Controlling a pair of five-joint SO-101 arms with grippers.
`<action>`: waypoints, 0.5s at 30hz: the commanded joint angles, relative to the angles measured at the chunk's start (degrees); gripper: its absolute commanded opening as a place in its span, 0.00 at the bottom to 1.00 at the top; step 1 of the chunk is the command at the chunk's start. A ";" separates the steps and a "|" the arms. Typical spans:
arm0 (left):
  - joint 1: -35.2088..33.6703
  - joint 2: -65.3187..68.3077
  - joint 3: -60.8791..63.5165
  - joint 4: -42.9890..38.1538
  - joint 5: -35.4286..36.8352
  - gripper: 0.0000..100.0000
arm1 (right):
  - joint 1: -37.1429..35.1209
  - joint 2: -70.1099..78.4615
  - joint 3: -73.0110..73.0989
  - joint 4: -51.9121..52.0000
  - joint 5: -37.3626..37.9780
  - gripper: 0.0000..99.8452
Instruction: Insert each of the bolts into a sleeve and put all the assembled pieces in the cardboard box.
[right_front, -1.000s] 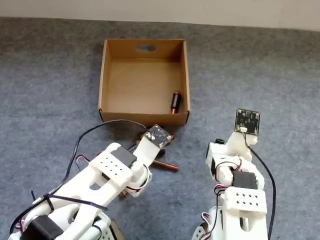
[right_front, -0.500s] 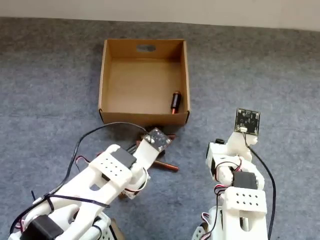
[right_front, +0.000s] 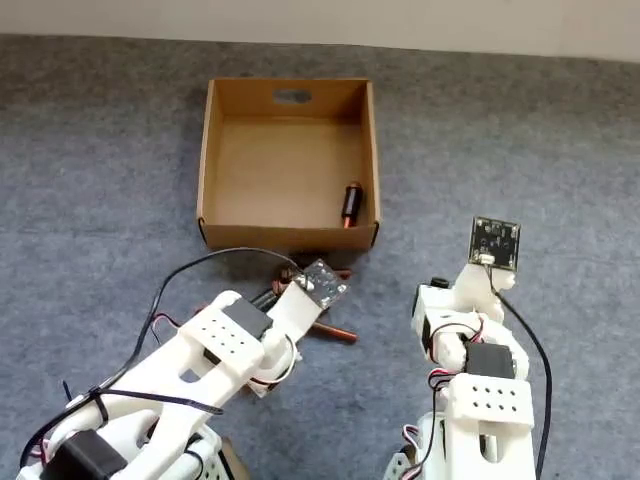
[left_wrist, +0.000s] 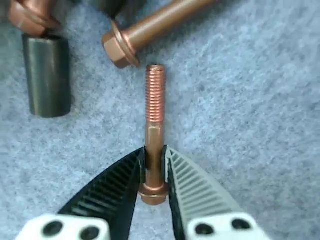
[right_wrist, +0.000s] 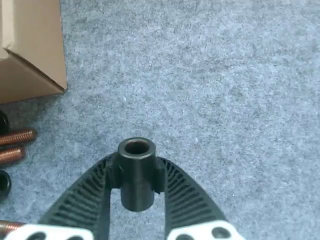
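Copper-coloured threaded metal bolt (left_wrist: 155, 100) clamped between fingers (left_wrist: 120, 177) of left gripper (left_wrist: 154, 151); black cylindrical sleeve (right_wrist: 136, 187) clamped between fingers of right gripper (right_wrist: 136, 162)

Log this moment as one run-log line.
left claw: shut on bolt | right claw: shut on sleeve | cardboard box: one assembled piece inside

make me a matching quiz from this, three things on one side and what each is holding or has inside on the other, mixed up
Things:
1. left claw
2. right claw
3. cardboard box

States:
A. has one assembled piece lying inside, next to a side wall
B. shut on a copper bolt, threaded end pointing away from the claw
C. shut on a dark sleeve, its open bore showing

Pairs: 1-B, 2-C, 3-A
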 joint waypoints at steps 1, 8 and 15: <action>0.84 -0.40 -0.40 -1.05 -10.20 0.01 | 0.66 -0.92 -0.22 -1.10 -0.44 0.01; 5.76 -0.48 0.75 4.04 -31.30 0.01 | 0.66 -0.92 -0.22 -1.10 -0.35 0.01; 8.13 -0.31 0.31 4.66 -34.37 0.15 | 0.66 -0.92 -0.22 -1.10 -0.26 0.01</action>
